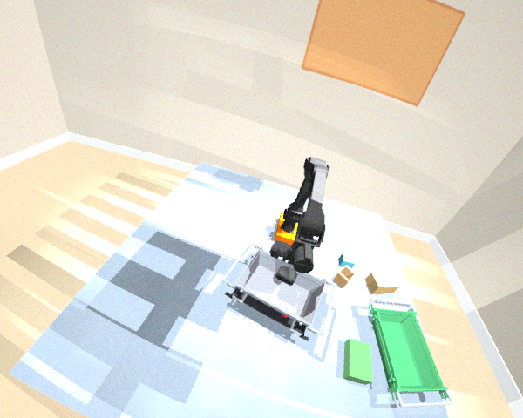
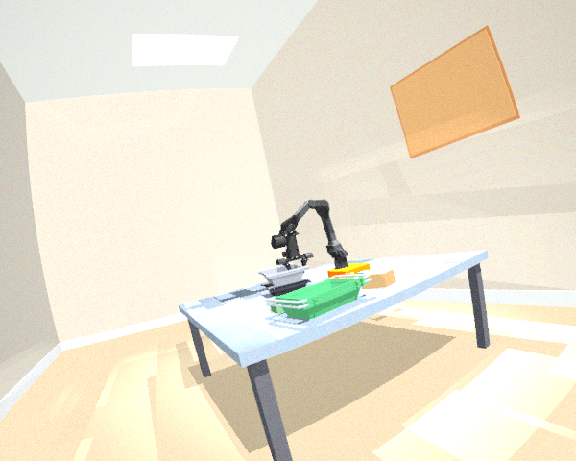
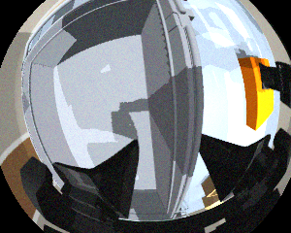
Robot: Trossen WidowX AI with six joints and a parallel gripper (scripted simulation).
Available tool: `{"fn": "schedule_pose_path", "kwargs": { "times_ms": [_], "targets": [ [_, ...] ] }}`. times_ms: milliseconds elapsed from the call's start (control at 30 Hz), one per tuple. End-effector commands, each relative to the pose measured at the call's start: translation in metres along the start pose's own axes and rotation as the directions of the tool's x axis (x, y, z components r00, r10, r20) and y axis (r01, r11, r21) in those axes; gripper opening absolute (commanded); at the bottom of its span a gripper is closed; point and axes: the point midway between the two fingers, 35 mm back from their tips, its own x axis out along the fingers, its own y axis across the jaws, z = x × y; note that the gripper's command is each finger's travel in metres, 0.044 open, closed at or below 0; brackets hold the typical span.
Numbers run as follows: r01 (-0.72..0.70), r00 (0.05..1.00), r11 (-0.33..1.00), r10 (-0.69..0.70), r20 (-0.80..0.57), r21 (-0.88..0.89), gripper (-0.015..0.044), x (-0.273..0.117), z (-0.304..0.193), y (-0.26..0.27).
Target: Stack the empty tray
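The grey empty tray [image 1: 315, 300] [image 2: 284, 277] [image 3: 160, 73] sits over the dark tray [image 1: 264, 311] [image 2: 289, 288] and looks about level. A small red patch [image 1: 285, 315] shows at the dark tray's long side. My gripper [image 1: 282, 262] [image 2: 289, 266] [image 3: 168, 140] is open at the grey tray's long wall nearest the arm base, one finger inside the tray and one outside, with gaps beside the wall. Pale wire bars stick out at both ends of the grey tray. The dark tray's own bars and most of its load are hidden under the grey tray.
A green tray [image 1: 426, 351] [image 2: 327, 298] with pale bars stands at the table's side, near a green block [image 1: 358, 360]. Tan pieces [image 1: 343, 276] [image 2: 383, 279] and a cyan piece [image 1: 345, 261] lie nearby. An orange-yellow block [image 1: 285, 237] [image 2: 348, 270] [image 3: 262, 99] is by the arm base.
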Motion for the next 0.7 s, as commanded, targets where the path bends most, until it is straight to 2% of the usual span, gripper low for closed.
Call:
{"fn": "schedule_pose_path", "kwargs": {
  "times_ms": [0, 200, 467, 667],
  "targets": [
    [0.004, 1.0, 1.0, -0.004, -0.004, 0.001, 0.0352, 0.0, -0.001, -0.001],
    [0.004, 1.0, 1.0, -0.004, -0.004, 0.001, 0.044, 0.0, -0.001, -0.001],
    [0.0, 1.0, 1.0, 0.0, 0.0, 0.0, 0.044, -0.003, 0.0, 0.001],
    [0.001, 1.0, 1.0, -0.001, -0.001, 0.0, 0.044, -0.028, -0.001, 0.005]
  ]
}}
